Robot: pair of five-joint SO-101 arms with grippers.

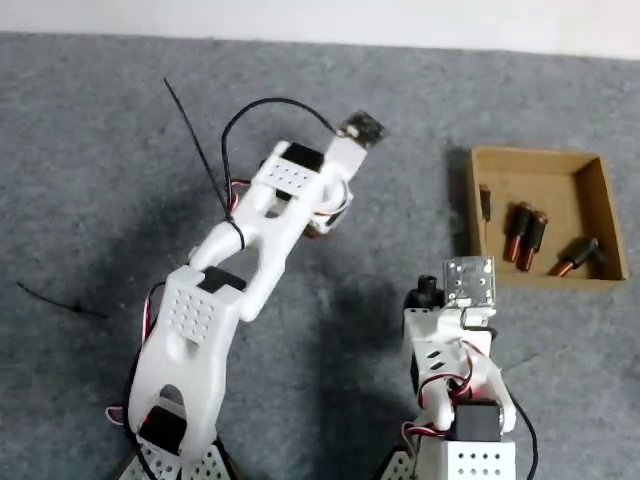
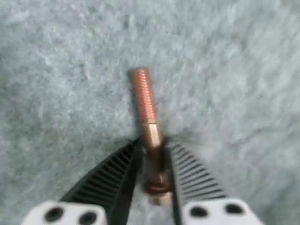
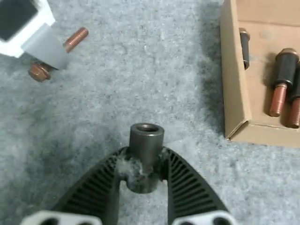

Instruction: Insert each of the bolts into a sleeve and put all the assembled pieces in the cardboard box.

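Over the mat (image 1: 100,150): bolt (image 2: 145,108) has yet to meet sleeve (image 3: 146,140)

My left gripper (image 2: 153,149) is closing on the copper bolt by its head end; my right gripper (image 3: 144,153) grips the sleeve near the cardboard box (image 3: 232,70). Picking up the bolt is in hand, I judge: next, thread must align with bore.

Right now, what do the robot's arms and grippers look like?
The left arm and right arm are white plastic with perforated panels and black motors. A black cable loops over the left one. The left gripper and right gripper have black ribbed fingers.
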